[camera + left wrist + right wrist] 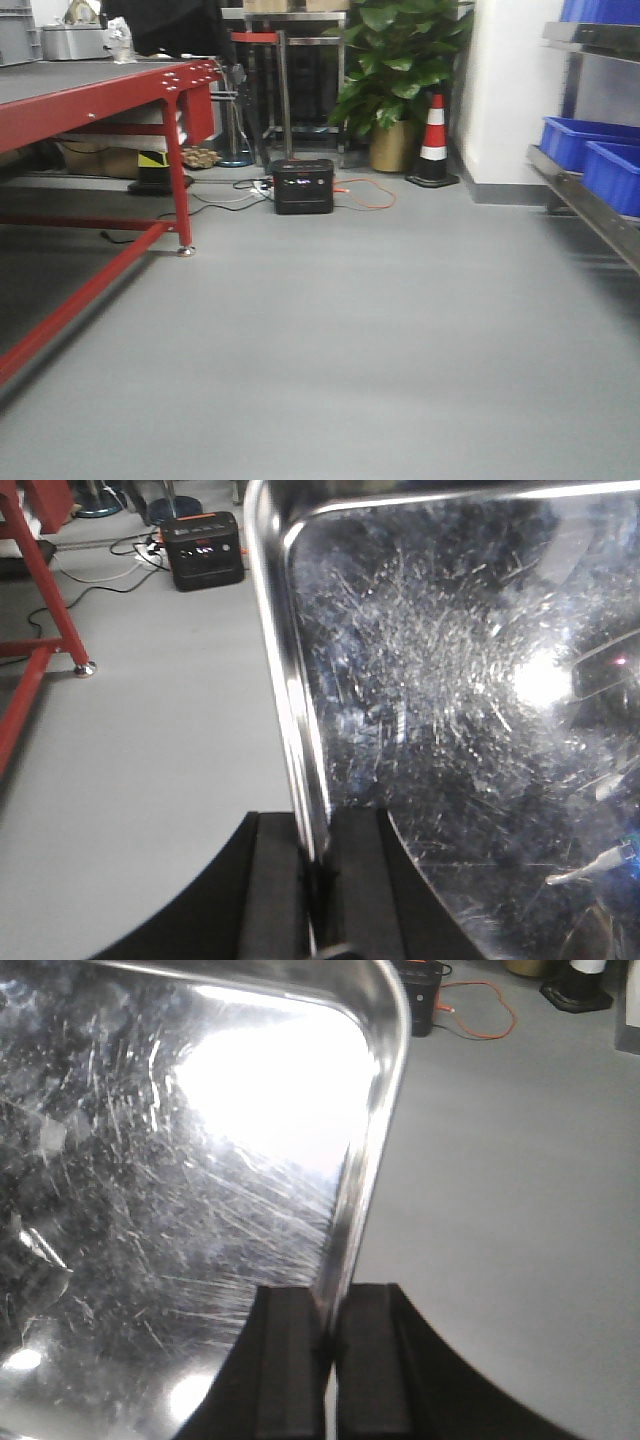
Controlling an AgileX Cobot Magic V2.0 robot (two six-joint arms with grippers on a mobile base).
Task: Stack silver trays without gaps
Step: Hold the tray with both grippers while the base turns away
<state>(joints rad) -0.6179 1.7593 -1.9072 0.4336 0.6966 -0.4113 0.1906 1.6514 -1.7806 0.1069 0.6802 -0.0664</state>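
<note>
A tray [450,710] is held clear of the floor [150,740], pinched at its rim from two sides. In the left wrist view the left claw [318,885] is pressed together on the thin left rim, with one black finger outside the tray wall and one inside. In the right wrist view the right claw [328,1345] is likewise clamped on a right-hand rim, a little below a rounded corner. Both claws are judged to hold the same tray, since a scratched, shiny bottom fills both views and grey floor lies beyond each rim. This cannot be confirmed, because the tray is not seen in the front view.

A grip at opposite rims is thought to be chosen so that the tray is carried level and can be lowered squarely. Held from one side only, it could sag, and a tilted tray would catch on the rim of the one beneath and leave a gap.

No second tray is seen in any view, so the place of the stack cannot be told. In the front view a red desk [90,100], a power box [302,186] on the floor and blue bins [585,145] at the right are shown. The step in hand is judged to be the carrying of the tray toward the stack, and the nesting is not yet done. Corners will need to be aligned before the rims are released.
</note>
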